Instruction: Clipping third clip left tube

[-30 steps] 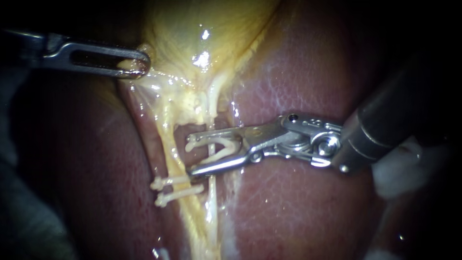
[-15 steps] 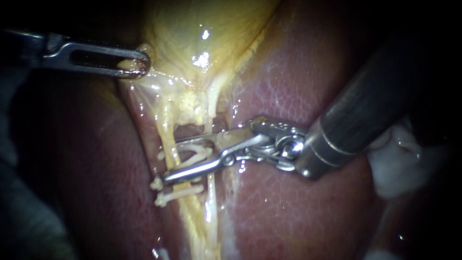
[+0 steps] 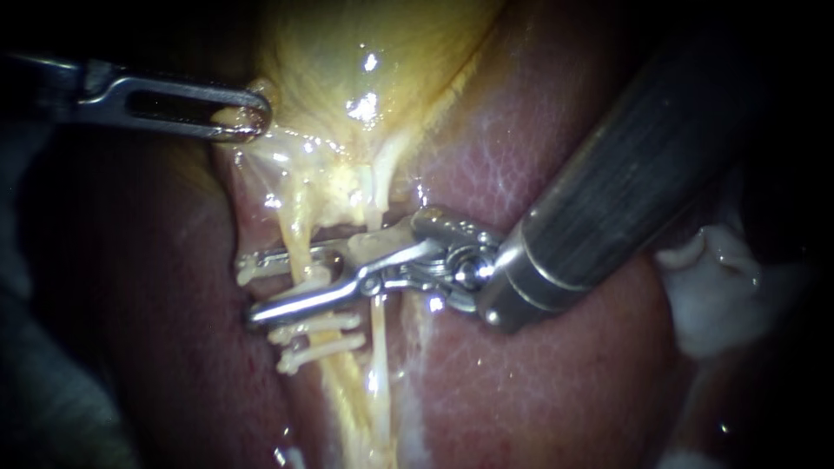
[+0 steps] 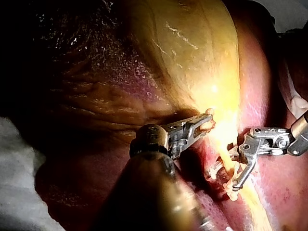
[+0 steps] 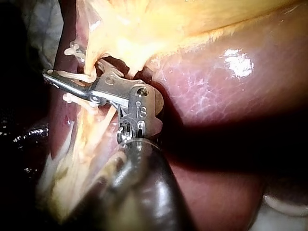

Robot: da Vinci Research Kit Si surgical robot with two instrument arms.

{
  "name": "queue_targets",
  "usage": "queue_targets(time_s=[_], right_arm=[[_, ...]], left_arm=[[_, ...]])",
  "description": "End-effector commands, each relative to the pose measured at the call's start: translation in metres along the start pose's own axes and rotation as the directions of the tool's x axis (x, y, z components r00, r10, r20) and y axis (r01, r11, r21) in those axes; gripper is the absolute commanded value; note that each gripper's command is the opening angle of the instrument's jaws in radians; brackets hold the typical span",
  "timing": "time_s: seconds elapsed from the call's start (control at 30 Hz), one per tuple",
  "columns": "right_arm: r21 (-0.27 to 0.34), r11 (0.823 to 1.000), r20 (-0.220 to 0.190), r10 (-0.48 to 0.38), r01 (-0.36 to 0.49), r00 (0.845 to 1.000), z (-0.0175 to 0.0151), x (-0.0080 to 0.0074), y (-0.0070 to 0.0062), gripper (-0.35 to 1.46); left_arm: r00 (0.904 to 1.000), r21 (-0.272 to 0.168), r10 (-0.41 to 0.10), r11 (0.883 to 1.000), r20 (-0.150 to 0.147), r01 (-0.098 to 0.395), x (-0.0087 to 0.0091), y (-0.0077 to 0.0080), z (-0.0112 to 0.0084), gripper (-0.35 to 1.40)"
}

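The left tube, a yellow strand, runs down from the gallbladder. Two white clips sit across it lower down. My right instrument reaches in from the upper right. Its jaws stand apart on either side of the left tube, just above those clips, with a white clip held between them. In the right wrist view the same jaws straddle the tube. My left instrument is shut on the gallbladder's lower edge and holds it up; its jaws grip yellow tissue.
A thinner pale right tube runs beside the left one, under the right instrument's jaws. The liver lies on both sides. White gauze sits at the far right.
My right instrument has moved left with its clip, from over the right tube until its jaws straddle the left tube above the two clips. The left instrument has held still.
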Motion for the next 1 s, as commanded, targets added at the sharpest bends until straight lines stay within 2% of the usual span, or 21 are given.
queue_targets(time_s=[0.03, 0.13, 0.27, 0.37, 0.5, 0.8, 1.0], right_arm=[[0.002, 1.000, -0.003, 0.000, 0.000, 1.000, -0.0001, 0.0005, -0.0003, 0.49], [0.019, 1.000, -0.016, 0.006, -0.005, 1.000, -0.0004, 0.0016, -0.0009, 0.49], [0.056, 0.998, -0.021, 0.015, -0.013, 1.000, -0.0009, 0.0029, -0.0025, 0.47], [0.089, 0.996, -0.019, 0.020, -0.018, 1.000, -0.0009, 0.0036, -0.0037, 0.45], [0.118, 0.992, -0.021, 0.040, -0.037, 0.999, -0.0006, 0.0039, -0.0046, 0.45], [0.083, 0.995, -0.045, 0.059, -0.055, 0.997, -0.0005, 0.0038, -0.0046, 0.38], [0.070, 0.996, -0.053, 0.064, -0.060, 0.997, -0.0006, 0.0037, -0.0044, 0.11]], left_arm=[[1.0000, 0.000, 0.000, 1.000, 0.000, 0.000, 0.0000, 0.0000, 0.0000, -0.35], [1.0000, 0.000, 0.000, 1.000, 0.000, 0.000, 0.0000, 0.0000, 0.0000, -0.35], [1.0000, 0.000, 0.000, 1.000, 0.000, 0.000, 0.0000, 0.0000, 0.0000, -0.35], [1.0000, 0.000, 0.000, 1.000, 0.000, 0.000, 0.0000, 0.0000, 0.0000, -0.35], [1.0000, 0.000, 0.000, 1.000, 0.000, 0.000, 0.0000, 0.0000, 0.0000, -0.35], [1.0000, 0.000, 0.000, 1.000, 0.000, 0.000, 0.0000, 0.0000, 0.0000, -0.35], [1.0000, 0.000, 0.000, 1.000, 0.000, 0.000, 0.0000, 0.0000, 0.0001, -0.35]])
